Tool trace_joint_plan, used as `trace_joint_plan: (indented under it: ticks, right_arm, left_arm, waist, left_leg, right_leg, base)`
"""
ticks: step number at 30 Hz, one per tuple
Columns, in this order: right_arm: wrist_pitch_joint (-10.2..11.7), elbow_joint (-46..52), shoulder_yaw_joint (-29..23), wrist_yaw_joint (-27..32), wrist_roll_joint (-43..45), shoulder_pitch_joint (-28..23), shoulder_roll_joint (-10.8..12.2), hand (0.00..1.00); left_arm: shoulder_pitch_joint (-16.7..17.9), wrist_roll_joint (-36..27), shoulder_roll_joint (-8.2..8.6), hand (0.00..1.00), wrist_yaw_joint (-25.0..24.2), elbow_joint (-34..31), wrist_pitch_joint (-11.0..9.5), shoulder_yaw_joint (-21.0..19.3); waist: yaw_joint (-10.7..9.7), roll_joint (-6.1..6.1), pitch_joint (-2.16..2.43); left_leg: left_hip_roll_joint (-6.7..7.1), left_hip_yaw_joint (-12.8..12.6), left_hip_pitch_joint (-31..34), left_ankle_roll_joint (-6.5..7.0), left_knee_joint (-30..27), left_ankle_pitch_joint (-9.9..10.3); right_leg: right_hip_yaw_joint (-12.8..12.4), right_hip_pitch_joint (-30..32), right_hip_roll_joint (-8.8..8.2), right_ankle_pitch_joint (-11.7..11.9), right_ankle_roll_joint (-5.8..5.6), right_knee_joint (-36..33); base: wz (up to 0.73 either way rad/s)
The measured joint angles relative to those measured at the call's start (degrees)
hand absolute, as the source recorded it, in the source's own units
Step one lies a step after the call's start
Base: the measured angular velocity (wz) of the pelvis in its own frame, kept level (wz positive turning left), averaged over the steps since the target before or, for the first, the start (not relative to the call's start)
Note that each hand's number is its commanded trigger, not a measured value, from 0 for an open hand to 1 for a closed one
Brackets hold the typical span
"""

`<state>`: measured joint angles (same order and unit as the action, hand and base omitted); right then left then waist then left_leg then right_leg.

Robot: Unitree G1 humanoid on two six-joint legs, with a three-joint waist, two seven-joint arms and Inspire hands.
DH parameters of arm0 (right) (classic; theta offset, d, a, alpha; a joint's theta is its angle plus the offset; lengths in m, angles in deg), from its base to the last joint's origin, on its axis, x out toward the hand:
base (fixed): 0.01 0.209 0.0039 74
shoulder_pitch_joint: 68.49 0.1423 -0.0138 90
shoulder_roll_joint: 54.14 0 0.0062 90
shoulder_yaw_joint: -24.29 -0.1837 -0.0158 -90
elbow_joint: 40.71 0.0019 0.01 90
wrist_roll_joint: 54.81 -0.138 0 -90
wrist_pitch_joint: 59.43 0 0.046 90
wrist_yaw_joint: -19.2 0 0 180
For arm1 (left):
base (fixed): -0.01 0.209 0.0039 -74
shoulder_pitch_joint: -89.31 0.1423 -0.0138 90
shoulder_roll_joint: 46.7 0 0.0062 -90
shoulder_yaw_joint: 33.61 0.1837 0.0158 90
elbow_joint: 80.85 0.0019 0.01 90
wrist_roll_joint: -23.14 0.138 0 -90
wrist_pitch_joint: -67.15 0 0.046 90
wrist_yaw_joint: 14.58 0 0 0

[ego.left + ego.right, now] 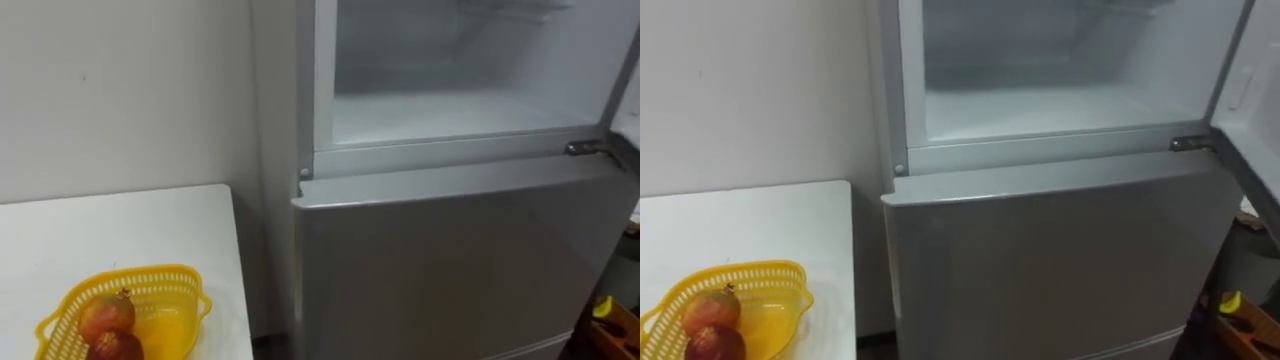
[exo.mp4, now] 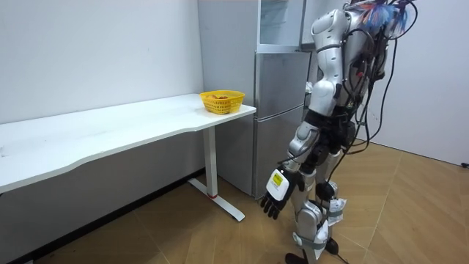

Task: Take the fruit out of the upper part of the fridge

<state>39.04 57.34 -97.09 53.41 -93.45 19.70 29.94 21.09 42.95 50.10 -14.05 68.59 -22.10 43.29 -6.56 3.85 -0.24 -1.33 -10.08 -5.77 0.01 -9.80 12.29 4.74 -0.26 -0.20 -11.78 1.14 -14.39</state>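
The fridge's upper compartment (image 1: 450,110) stands open in front of me, showing its white inner floor and back wall. Its door (image 1: 628,95) is swung out to the right. The lower door (image 1: 450,270) is closed. In the room view I stand close to the fridge (image 2: 282,110), facing it. My left hand (image 2: 275,194) hangs low by my leg with its fingers relaxed and holds nothing.
A white table (image 1: 120,230) stands left of the fridge against the wall. On its near corner sits a yellow basket (image 1: 160,285) with two reddish fruits (image 1: 107,315). A small yellow thing (image 1: 605,308) lies low at the right beside the fridge.
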Motion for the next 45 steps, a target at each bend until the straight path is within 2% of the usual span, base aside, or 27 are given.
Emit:
trace_joint_plan:
  ticks: [2, 3, 6, 9, 11, 12, 16, 19, 23, 26, 29, 31, 37, 45]
  right_arm:
    - [0.0, 2.18, 0.6, -0.06, 0.99, 0.01, -0.04, 0.0]
    - [0.0, 2.63, 1.14, -0.27, 1.34, 0.01, -0.11, 0.0]
    - [0.03, 4.66, 2.33, -2.14, 1.38, 0.04, -0.14, 0.0]
    - [0.2, 6.09, 3.92, -3.85, 3.29, 0.07, -0.19, 0.0]
    - [0.21, 6.6, 4.54, -5.03, 4.57, 0.17, -0.2, 0.0]
    - [0.21, 6.61, 5.4, -5.54, 5.43, 0.57, -0.2, 0.0]
    - [0.17, 6.59, 8.32, -8.14, 7.6, 1.19, -0.2, 0.0]
    - [0.15, 6.55, 9.16, -9.75, 7.61, 1.87, -0.21, 0.0]
    - [0.1, 6.38, 9.39, -11.44, 7.61, 2.03, -0.21, 0.0]
    - [-1.08, 5.84, 9.38, -11.94, 7.6, 3.69, -0.21, 0.0]
    - [-1.19, 5.64, 9.38, -12.28, 7.56, 5.69, -0.21, 0.0]
    - [-1.19, 5.63, 9.38, -13.48, 7.58, 6.47, -0.21, 0.0]
    - [-2.07, 5.63, 9.38, -14.4, 7.61, 6.47, -0.21, 0.0]
    - [-2.23, 4.38, 9.36, -14.25, 7.56, 6.47, -0.21, 0.0]
  left_arm:
    - [-0.1, -0.01, -0.15, 0.0, 0.0, 0.33, 0.0, 0.54]
    - [-0.16, -0.02, -0.37, 0.0, -0.02, 0.33, 0.0, 1.31]
    - [-0.64, -0.01, -0.41, 0.0, -0.03, 0.36, 0.01, 3.5]
    - [-1.3, 0.12, -0.48, 0.0, -0.04, 0.39, 0.02, 4.66]
    - [-1.46, 0.15, -0.57, 0.0, -0.03, 0.39, 0.12, 4.94]
    - [-1.46, 0.15, -0.65, 0.0, 0.01, 0.43, 0.23, 5.17]
    - [-1.47, 0.16, -0.81, 0.0, 0.32, 0.78, 0.66, 7.21]
    - [-1.47, 0.42, -0.83, 0.0, 0.33, 0.77, 0.88, 7.59]
    - [-1.5, 1.06, -0.82, 0.0, 0.28, 0.68, 1.55, 7.59]
    - [-1.53, 1.04, -0.82, 0.0, 0.22, 0.64, 1.87, 7.56]
    - [-1.66, 1.05, -0.77, 0.0, 0.24, 0.56, 1.86, 7.55]
    - [-1.7, 1.1, -0.72, 0.0, 0.24, 0.56, 1.86, 7.55]
    - [-1.67, 1.1, -0.56, 0.0, 0.35, 0.63, 1.99, 7.56]
    - [-1.99, 1.06, -0.48, 0.0, 0.44, 0.63, 1.95, 7.53]
  waist:
    - [0.71, 0.33, -0.04]
    - [0.73, 0.74, -0.22]
    - [1.31, 1.14, -0.2]
    - [2.12, 0.88, -0.19]
    - [2.29, 0.55, 0.22]
    - [2.33, 0.75, 0.1]
    - [2.51, 0.44, 0.14]
    - [2.58, 0.62, -0.06]
    - [3.1, 0.73, -0.04]
    - [3.28, 0.67, -0.07]
    - [3.58, 0.91, -0.21]
    - [3.66, 0.97, -0.01]
    - [3.97, 1.7, 0.19]
    - [3.8, 1.3, 0.24]
  left_leg:
    - [-0.02, 0.28, 0.02, 0.0, -0.1, 0.0]
    - [-0.02, 0.9, 0.01, 0.0, -0.24, 0.0]
    - [-0.06, 0.95, 0.05, 0.0, -0.34, 0.0]
    - [-0.15, 1.21, 0.04, -0.01, -0.3, 0.01]
    - [-0.12, 1.55, 0.04, -0.01, 0.02, 0.01]
    - [-0.11, 1.71, 0.05, -0.01, 0.19, 0.01]
    - [-0.06, 2.23, 0.19, -0.01, 0.22, 0.01]
    - [-0.02, 2.67, 0.14, -0.01, 0.23, 0.01]
    - [-0.01, 3.3, 0.17, -0.02, 0.2, 0.01]
    - [0.03, 3.91, 0.13, -0.02, 0.2, 0.01]
    - [0.05, 3.97, 0.14, -0.02, 0.11, 0.01]
    - [0.04, 4.03, 0.16, -0.02, 0.08, 0.0]
    - [0.05, 3.97, 0.14, -0.02, 0.17, 0.01]
    - [-0.06, 3.7, 0.16, -0.03, 0.17, 0.01]
  right_leg:
    - [0.23, -0.24, 0.01, 0.02, 0.03, 0.12]
    - [0.56, -0.78, 0.05, 0.04, 0.04, 0.64]
    - [0.56, -0.93, 0.13, 0.1, 0.02, 1.0]
    - [1.02, -1.74, 0.2, 0.63, 0.06, 2.19]
    - [1.46, -1.94, 0.18, 0.72, 0.01, 2.6]
    - [1.61, -1.92, 0.19, 0.74, 0.01, 2.63]
    - [1.93, -2.07, 0.16, 0.74, 0.01, 2.71]
    - [2.67, -2.69, 0.07, 0.74, 0.02, 3.02]
    - [3.26, -3.13, 0.07, 0.77, 0.05, 3.7]
    - [3.33, -3.54, 0.03, 0.77, 0.05, 3.84]
    - [3.41, -3.57, 0.02, 0.76, 0.05, 4.05]
    - [3.47, -3.68, 0.04, 0.76, 0.05, 4.58]
    - [3.72, -3.92, 0.07, 0.84, 0.04, 4.59]
    - [3.27, -3.71, 0.15, 0.9, 0.1, 4.47]
  base:
    - [0.11]
    - [0.16]
    - [0.06]
    - [0.05]
    - [0.11]
    - [0.06]
    - [0.04]
    - [0.11]
    - [0.09]
    - [0.06]
    - [0.01]
    - [0.02]
    - [0.02]
    - [-0.02]
